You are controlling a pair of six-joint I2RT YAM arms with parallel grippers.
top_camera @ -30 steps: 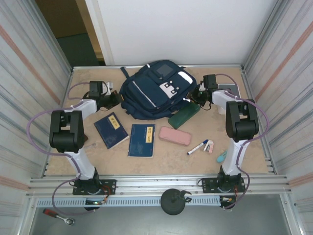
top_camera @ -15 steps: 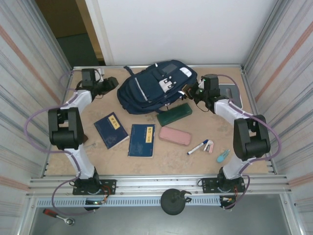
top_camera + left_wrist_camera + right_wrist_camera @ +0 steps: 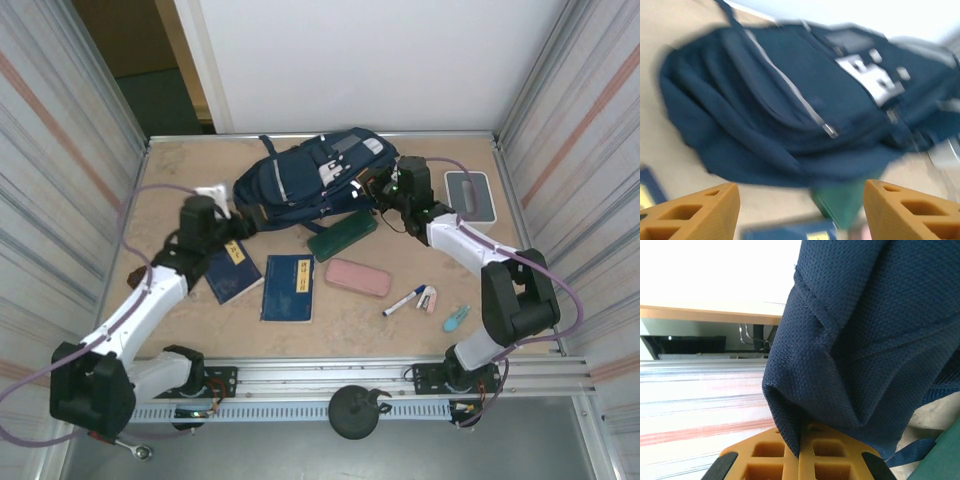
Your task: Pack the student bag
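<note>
The student bag (image 3: 305,180) lies slumped on the table (image 3: 175,175), toward its far side. At the bag's right edge, the right gripper (image 3: 799,456) is pressed together on a fold of navy fabric. Near the bag's left front, the left gripper (image 3: 800,194) stands spread, holding nothing.

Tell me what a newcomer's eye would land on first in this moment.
The navy student bag, at the far middle of the table, dominates, with the right tool shut on a fold of its fabric. The left tool faces the bag, jaws apart, nothing between them. In front of the bag lie a green case and a pink case.
</note>
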